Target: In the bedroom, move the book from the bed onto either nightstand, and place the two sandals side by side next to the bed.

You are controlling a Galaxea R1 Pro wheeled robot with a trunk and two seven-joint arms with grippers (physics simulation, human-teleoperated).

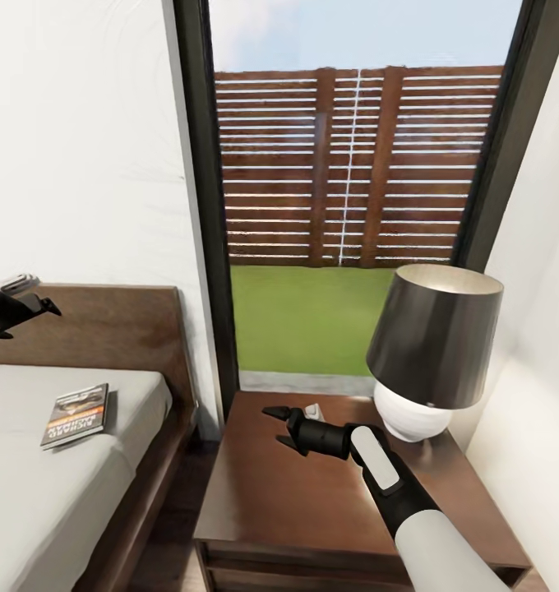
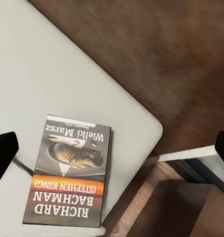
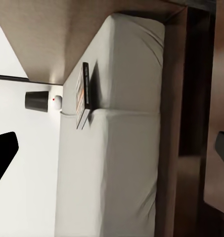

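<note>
Place: beside the bed's head, in a white-walled bedroom facing a tall dark-framed window [image 1: 345, 164] that shows a slatted brown wooden fence and green lawn.
Book: the small thin paperback with a dark grey cover and an orange band [image 1: 76, 415] lies flat on the pale grey mattress of the dark brown wooden bed [image 1: 33, 493], near the mattress corner by the headboard [image 1: 107, 325].
Lettering: in the left wrist view the book [image 2: 69, 175] reads "Wielki Marsz" at one end, "(STEPHEN KING)" on the orange band and "RICHARD BACHMAN" in white, all upside down to that camera.
Nightstand: the low glossy dark-brown wooden cabinet [image 1: 263, 501] stands just beside the bed, under the window; it carries a lamp with a dark grey shade and a round white base [image 1: 431, 345] and a small white object, too small to make out.
Left gripper: the black left gripper [image 1: 41, 306] hangs above the mattress by the headboard, fingers spread apart and empty, the book lying between them in its wrist view.
Right gripper: the black right gripper [image 1: 281, 427] hovers over the nightstand top, fingers parted, holding nothing.
Right wrist view: the book [image 3: 83, 96] is seen edge-on on the mattress.
</note>
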